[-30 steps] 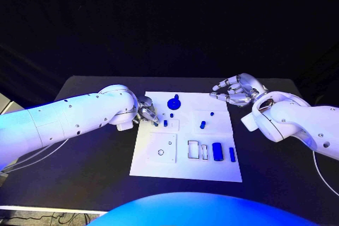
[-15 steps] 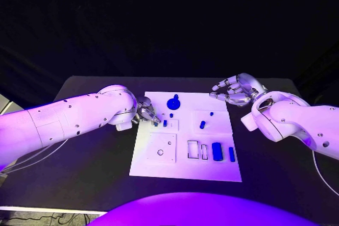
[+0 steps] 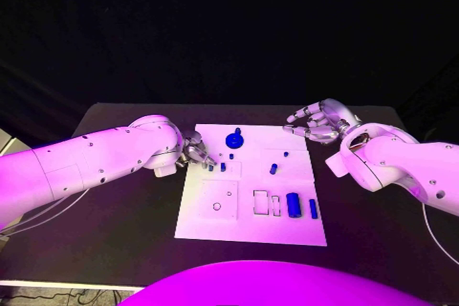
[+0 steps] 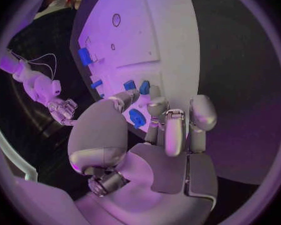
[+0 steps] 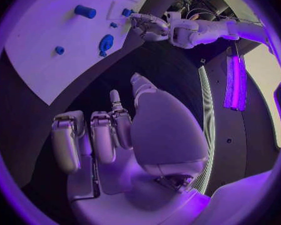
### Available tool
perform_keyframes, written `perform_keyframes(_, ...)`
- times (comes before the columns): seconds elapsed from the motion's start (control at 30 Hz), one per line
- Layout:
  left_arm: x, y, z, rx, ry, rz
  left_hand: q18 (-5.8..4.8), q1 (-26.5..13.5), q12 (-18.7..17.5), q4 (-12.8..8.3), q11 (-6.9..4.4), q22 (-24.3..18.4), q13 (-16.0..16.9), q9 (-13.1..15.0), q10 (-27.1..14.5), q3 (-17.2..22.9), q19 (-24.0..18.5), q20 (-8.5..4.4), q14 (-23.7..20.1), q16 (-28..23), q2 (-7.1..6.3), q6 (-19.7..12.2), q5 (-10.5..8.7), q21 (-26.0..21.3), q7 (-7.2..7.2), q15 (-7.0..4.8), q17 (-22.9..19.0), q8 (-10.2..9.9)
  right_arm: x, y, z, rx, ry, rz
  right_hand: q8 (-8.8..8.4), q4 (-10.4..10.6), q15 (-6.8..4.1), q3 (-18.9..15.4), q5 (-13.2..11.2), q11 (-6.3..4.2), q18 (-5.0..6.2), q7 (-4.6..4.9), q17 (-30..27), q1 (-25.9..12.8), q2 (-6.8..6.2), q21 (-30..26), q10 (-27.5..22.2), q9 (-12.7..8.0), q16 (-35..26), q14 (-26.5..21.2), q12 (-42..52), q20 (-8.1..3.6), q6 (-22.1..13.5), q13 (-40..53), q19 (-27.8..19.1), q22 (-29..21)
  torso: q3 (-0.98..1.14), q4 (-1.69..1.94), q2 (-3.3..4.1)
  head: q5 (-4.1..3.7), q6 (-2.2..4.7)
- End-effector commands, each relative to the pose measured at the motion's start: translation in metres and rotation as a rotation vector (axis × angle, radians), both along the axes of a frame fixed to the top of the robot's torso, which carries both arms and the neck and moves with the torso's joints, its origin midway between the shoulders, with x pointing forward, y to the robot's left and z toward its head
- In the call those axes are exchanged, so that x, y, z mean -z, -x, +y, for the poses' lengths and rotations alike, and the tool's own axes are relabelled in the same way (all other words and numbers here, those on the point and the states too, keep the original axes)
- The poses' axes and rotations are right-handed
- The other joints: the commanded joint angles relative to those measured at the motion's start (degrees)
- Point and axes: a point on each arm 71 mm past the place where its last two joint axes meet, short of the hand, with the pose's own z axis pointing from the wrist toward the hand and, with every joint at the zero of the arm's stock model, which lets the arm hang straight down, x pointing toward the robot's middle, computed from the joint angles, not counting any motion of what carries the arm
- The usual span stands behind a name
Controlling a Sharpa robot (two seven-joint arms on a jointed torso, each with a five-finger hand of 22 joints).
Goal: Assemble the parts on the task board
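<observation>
The white task board (image 3: pixel 251 220) lies mid-table. My left hand (image 3: pixel 197 151) is over its far left part. Its thumb and a finger hover just above a small blue part (image 3: pixel 210 166) (image 4: pixel 144 87) that stands on the board. A second small part (image 3: pixel 223 166) (image 4: pixel 129 85) is right beside it, and the round blue knob (image 3: pixel 234 141) (image 4: pixel 137 118) sits just beyond the fingers. Another small part (image 3: pixel 274 168) lies mid-board. A blue cylinder (image 3: pixel 294 201) and a blue bar (image 3: pixel 313 208) lie at the right. My right hand (image 3: pixel 318 123) (image 5: pixel 109 135) hovers off the board's far right corner, fingers loosely bent, holding nothing.
The board has a square plate with a small hole (image 3: pixel 218 206) and rectangular slots (image 3: pixel 261 201) near its middle. Black table (image 3: pixel 125 220) surrounds the board on all sides. My left forearm (image 3: pixel 86 163) reaches over the table's left half.
</observation>
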Motion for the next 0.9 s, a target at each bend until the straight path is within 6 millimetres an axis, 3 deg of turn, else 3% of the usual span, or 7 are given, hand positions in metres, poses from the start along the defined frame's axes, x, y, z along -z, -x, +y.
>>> perform_keyframes(0.03,-0.003,0.0,0.0,-0.008,0.006,-0.021,-1.06,0.46,-0.22,-0.08,-0.1,0.01,0.08,-0.05,-0.34,-0.32,0.23,-0.13,4.52,0.1,-0.32,0.22,-0.2,-0.2,0.16,-0.17,9.85,-0.27,0.0,0.001,0.001,-0.015,0.0,-0.006,0.33,-0.15,-0.51,-0.24,0.21,-0.32,-0.38,0.1,12.35,-0.2,0.18,0.25,-0.14,-0.06,-0.29,5.35,-0.34,-0.28,-0.34,8.48,6.0,15.06,0.01,-0.03,-0.02,-0.02,0.0)
perform_keyframes(0.27,-0.011,0.0,-0.003,-0.032,0.07,-0.034,-1.01,0.63,-0.71,3.38,0.02,-0.24,-0.51,-0.37,-0.72,-4.34,0.13,-0.08,4.42,-0.06,-1.01,0.13,-1.05,-0.39,0.3,-0.1,9.5,-0.53,0.001,0.001,0.001,-0.015,0.0,-0.005,0.33,-0.15,-0.51,-0.24,0.21,-0.32,-0.38,0.1,12.35,-0.2,0.18,0.25,-0.14,-0.06,-0.29,5.35,-0.34,-0.28,-0.34,8.48,6.0,15.06,0.03,-0.05,-0.01,-0.09,0.16)
perform_keyframes(0.53,-0.02,-0.003,-0.004,-0.115,0.235,-0.072,-0.26,1.96,-5.96,6.93,0.92,-4.19,-7.85,-0.7,-5.57,-11.93,-2.53,0.56,3.38,-1.85,-0.09,-2.35,-8.14,-2.72,1.26,0.58,6.05,-1.1,0.001,0.001,0.001,-0.013,0.0,-0.004,0.39,-0.11,-0.51,-0.31,0.19,-0.32,-0.38,0.1,12.37,-0.36,0.17,0.25,-0.14,-0.08,-0.29,5.35,-0.34,-0.29,-0.37,8.48,6.0,15.06,0.11,0.02,-0.06,-0.22,0.27)
perform_keyframes(0.63,-0.026,-0.006,-0.004,-0.138,0.319,-0.132,1.14,3.47,-11.27,6.93,2.21,-11.65,-15.0,-0.95,-11.43,-14.7,-8.02,1.51,0.83,-5.27,1.38,-5.38,-8.1,-7.26,2.67,1.79,-0.06,-1.92,0.001,0.001,0.0,-0.012,0.0,-0.004,0.39,-0.11,-0.51,-0.31,0.19,-0.32,-0.38,0.1,12.37,-0.36,0.17,0.25,-0.14,-0.08,-0.29,5.35,-0.34,-0.29,-0.37,8.48,6.0,15.06,0.12,0.02,-0.03,-0.37,0.43)
perform_keyframes(0.67,-0.028,-0.007,-0.004,-0.136,0.35,-0.162,2.94,6.58,-13.18,6.78,4.04,-22.43,-16.05,-1.56,-16.04,-14.95,-16.55,2.59,-4.68,-11.45,1.96,-9.37,-7.42,-14.49,4.54,3.4,-10.0,-3.18,0.001,0.001,0.0,-0.012,0.001,-0.004,0.41,-0.11,-0.51,-0.32,0.19,-0.32,-0.38,0.1,12.28,-0.4,0.19,0.25,-0.14,-0.08,-0.32,5.33,-0.34,-0.29,-0.38,8.48,6.0,15.06,0.12,0.01,-0.02,-0.4,0.49)
perform_keyframes(0.77,-0.038,-0.011,-0.008,-0.098,0.438,-0.28,2.88,15.7,-17.74,5.95,7.47,-26.72,-19.62,-3.63,-25.31,-14.13,-22.01,5.56,-21.48,-26.78,2.09,-15.51,-6.8,-21.56,7.9,6.72,-31.03,-5.04,0.001,0.001,-0.001,-0.01,0.001,-0.004,0.41,-0.11,-0.51,-0.32,0.19,-0.32,-0.38,0.1,12.28,-0.4,0.19,0.25,-0.14,-0.08,-0.32,5.33,-0.34,-0.29,-0.38,8.48,6.0,15.06,0.12,0.04,-0.02,-0.53,0.56)
perform_keyframes(0.9,-0.049,-0.01,-0.018,0.004,0.519,-0.417,3.45,25.5,-21.4,4.23,8.44,-28.91,-24.24,-7.33,-30.8,-9.58,-21.69,6.96,-23.78,-27.54,1.33,-18.04,-7.01,-24.78,8.44,7.53,-33.57,-6.95,0.002,0.001,-0.002,-0.008,0.001,-0.006,0.42,-0.12,-0.51,-0.32,0.2,-0.32,-0.38,0.1,12.32,-0.39,0.2,0.25,-0.15,-0.09,-0.31,5.34,-0.35,-0.29,-0.39,8.47,6.0,15.06,0.1,0.0,0.05,-0.61,0.76)
